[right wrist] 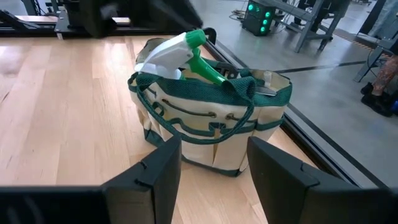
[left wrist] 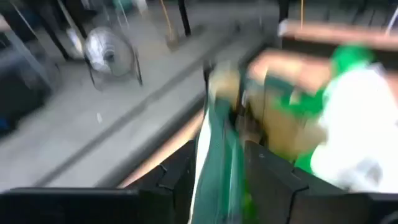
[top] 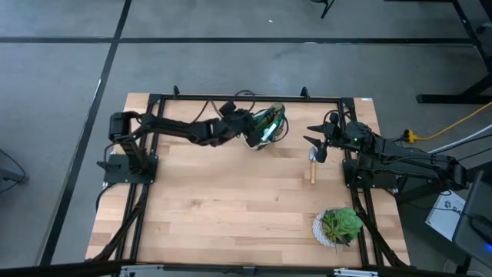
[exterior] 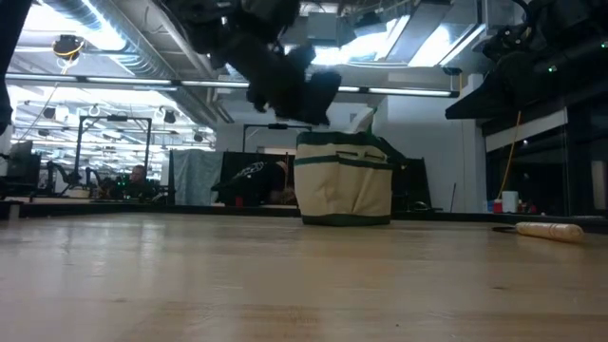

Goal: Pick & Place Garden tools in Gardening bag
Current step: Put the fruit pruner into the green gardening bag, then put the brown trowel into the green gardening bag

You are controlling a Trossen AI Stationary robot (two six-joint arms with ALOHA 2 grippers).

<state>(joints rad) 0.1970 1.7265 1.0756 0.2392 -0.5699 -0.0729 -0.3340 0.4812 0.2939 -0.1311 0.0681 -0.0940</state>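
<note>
The beige gardening bag [top: 269,123] with green trim stands at the table's far middle; it also shows in the low view [exterior: 344,185] and the right wrist view [right wrist: 211,130]. A spray bottle [right wrist: 177,53] with a green trigger sticks out of its top. A wooden-handled tool [top: 312,168] lies flat on the table to the bag's right, also in the low view [exterior: 546,230]. My left gripper [left wrist: 217,180] is over the bag's left rim, its fingers apart with the green trim [left wrist: 214,155] between them. My right gripper [right wrist: 214,168] is open and empty, above the tool's metal end. My left gripper stands with its fingers on either side of the bag's green rim, coming from above and from the table's left. The wrist view is blurred, and I cannot tell whether the fingers touch the rim.
A green leafy plant in a white pot [top: 338,225] stands near the table's front right. A black frame [top: 246,98] runs round the table's edges. Bare wood lies between the bag and the front edge.
</note>
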